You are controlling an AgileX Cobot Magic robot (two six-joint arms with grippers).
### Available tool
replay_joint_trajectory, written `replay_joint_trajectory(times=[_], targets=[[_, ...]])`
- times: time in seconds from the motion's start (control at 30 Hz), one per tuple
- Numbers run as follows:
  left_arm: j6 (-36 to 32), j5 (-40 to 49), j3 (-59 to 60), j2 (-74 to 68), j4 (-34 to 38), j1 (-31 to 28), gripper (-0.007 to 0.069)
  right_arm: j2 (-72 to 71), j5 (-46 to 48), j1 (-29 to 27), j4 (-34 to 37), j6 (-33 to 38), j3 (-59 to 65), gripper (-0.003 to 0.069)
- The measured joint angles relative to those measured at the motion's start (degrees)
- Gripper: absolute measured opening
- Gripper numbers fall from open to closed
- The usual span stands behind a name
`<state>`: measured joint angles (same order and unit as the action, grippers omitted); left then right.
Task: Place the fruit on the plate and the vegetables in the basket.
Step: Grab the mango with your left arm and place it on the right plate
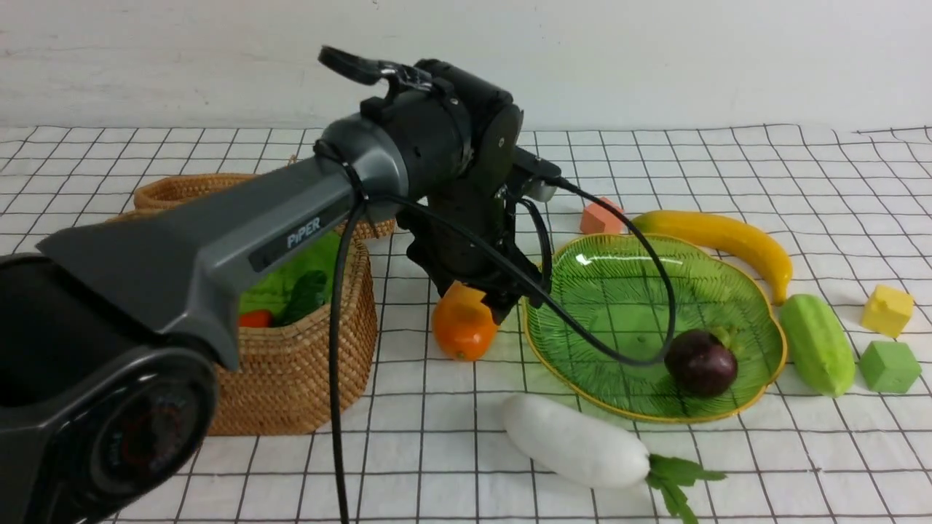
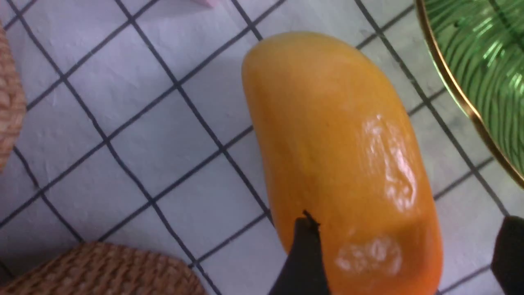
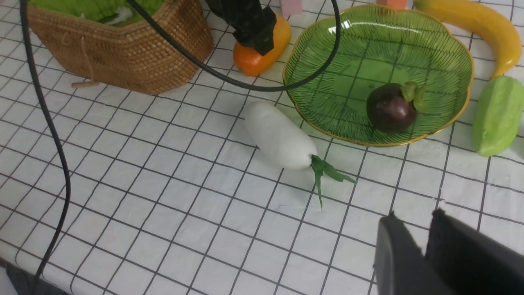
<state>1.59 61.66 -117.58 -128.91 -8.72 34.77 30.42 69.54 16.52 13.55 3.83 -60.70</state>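
Plainly, we have the left gripper [image 2: 406,217] lowered over the oval orange-yellow toy mango [image 2: 339,155] with its jaws spread wide. One black finger [image 2: 303,254] lies at the fruit's near flank and the other stands clear beyond its far side, so nothing is grasped yet. We judge the jaws sit astride it so that closing will pinch the fruit across its narrow width. Whether the nearer finger actually touches the skin, we cannot tell from the wrist view. The mango lies on the white checked cloth [image 2: 163,143] between those jaws, glossy and smooth, deepening to orange at the end under the fingers. Just beyond the far jaw sits the leaf-shaped green glass plate [image 1: 626,291] with its gold rim, which should make for a short carry. The round dark purple mangosteen [image 1: 700,362] rests in it. The right gripper [image 3: 415,217] hovers well apart, its jaws drawn nearly together on nothing, and the fat white radish [image 3: 280,137] lies ahead of them.
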Motion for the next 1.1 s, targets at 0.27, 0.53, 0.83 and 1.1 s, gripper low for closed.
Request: replay_joint_trajectory(times=[0.27,0.53,0.83,1.1], targets=[[1.57,-4.04,0.00,-3.32,-3.13,0.11,0.0664,0.00,0.06,0.00,0.00,0.20,0.00,0.0140],[2.81,-5.61,0.00,-6.61,-6.59,0.11,0.0568,0.00,0.22,0.00,0.00,0.20,0.00,0.0137],[2.91,-0.83,-2.56,-5.76,-9.11,0.17,0.0561,0.00,0.56,0.00,-0.05,0.20,0.00,0.0138],[-5.63,2.82,-11.33,0.03,-2.95,3.17,0.0561,0.00,-1.77,0.00,-2.89,0.20,0.00,0.0141]])
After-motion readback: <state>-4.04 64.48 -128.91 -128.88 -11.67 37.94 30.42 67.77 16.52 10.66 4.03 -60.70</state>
